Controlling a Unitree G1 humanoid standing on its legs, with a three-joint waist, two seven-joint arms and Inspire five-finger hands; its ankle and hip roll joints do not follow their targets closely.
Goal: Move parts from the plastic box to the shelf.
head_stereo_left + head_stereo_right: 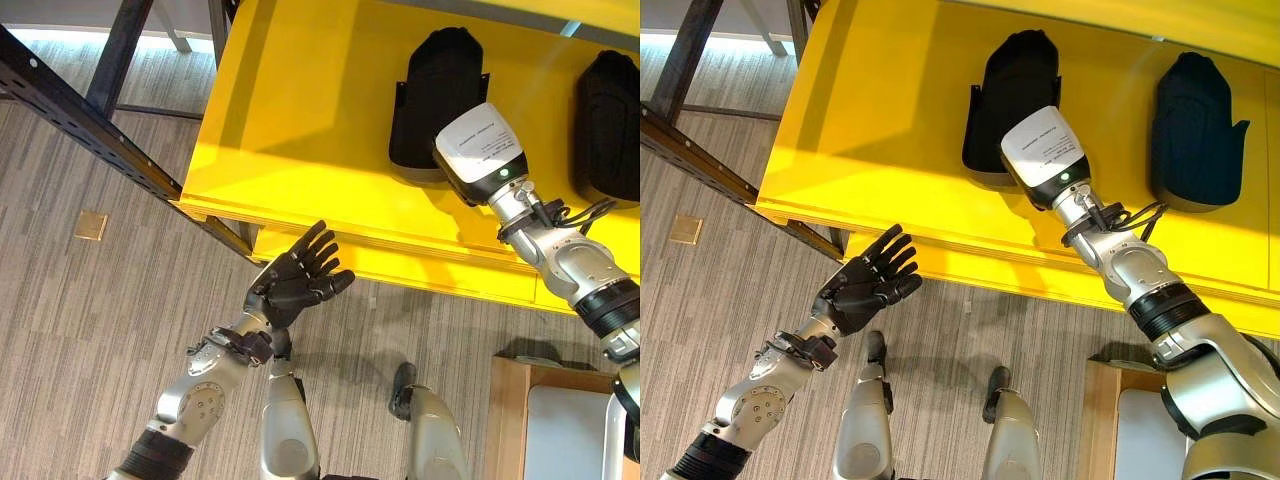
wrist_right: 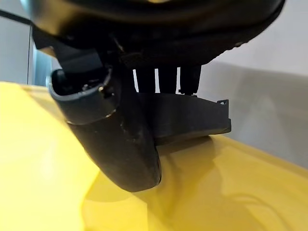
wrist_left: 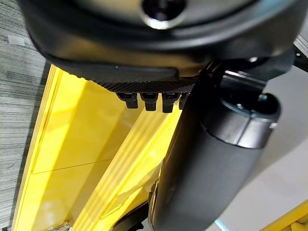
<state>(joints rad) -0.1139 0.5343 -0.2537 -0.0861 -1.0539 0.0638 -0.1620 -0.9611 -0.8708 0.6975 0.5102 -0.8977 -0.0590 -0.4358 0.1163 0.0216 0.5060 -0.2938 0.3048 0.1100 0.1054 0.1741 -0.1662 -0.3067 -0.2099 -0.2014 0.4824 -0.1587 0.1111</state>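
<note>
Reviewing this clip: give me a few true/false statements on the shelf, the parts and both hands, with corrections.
1. Two black parts lie on the yellow shelf. True: one part by the right arm, a second part further right.
2. The left hand holds a part. False: it is open and empty, in front of the shelf edge.
3. The right hand is at the nearer part on the shelf. True; it grips the part.
4. The shelf is blue. False: it is yellow.
5. The floor is bare concrete. False: it is grey striped.
</note>
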